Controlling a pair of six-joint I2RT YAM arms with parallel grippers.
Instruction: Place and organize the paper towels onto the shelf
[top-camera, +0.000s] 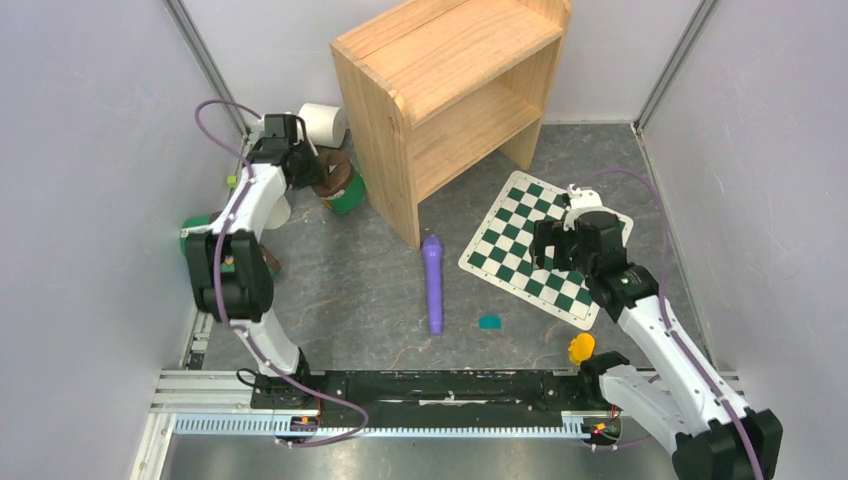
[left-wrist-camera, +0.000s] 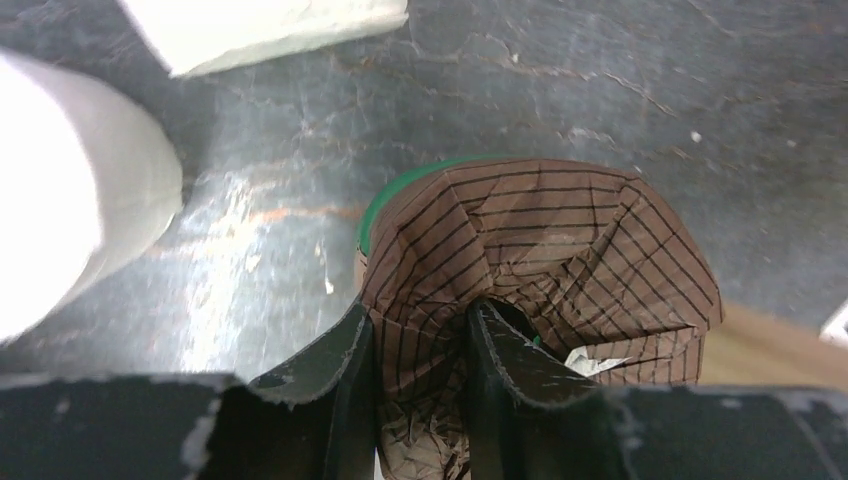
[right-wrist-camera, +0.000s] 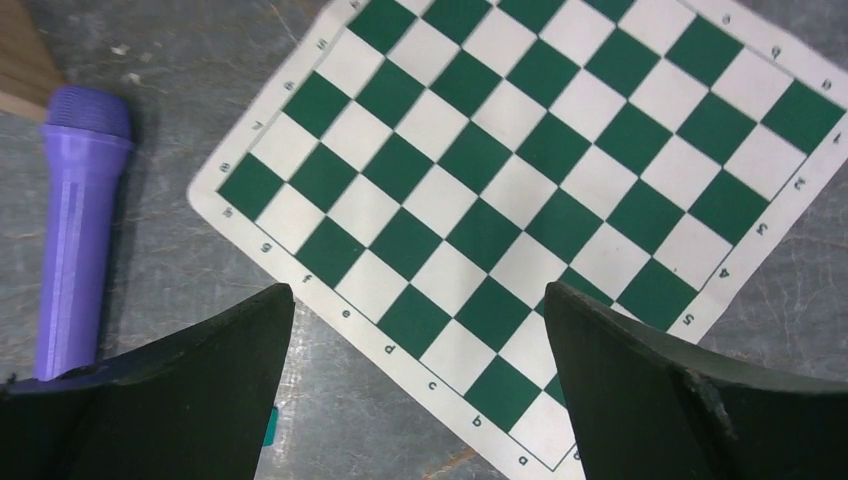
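Observation:
The light wooden shelf stands at the back, both tiers bare. One white paper towel roll lies on the floor left of it, and part of another shows behind my left arm. In the left wrist view a paper towel roll fills the left edge and another white one is at the top. My left gripper is shut on the crumpled brown striped lid of a green canister. My right gripper hangs open over the checkered board's edge, holding nothing.
The green-and-white checkered board lies right of the shelf. A purple microphone lies mid-floor, with a small teal piece and a yellow object nearer the arm bases. Another green item sits behind my left arm.

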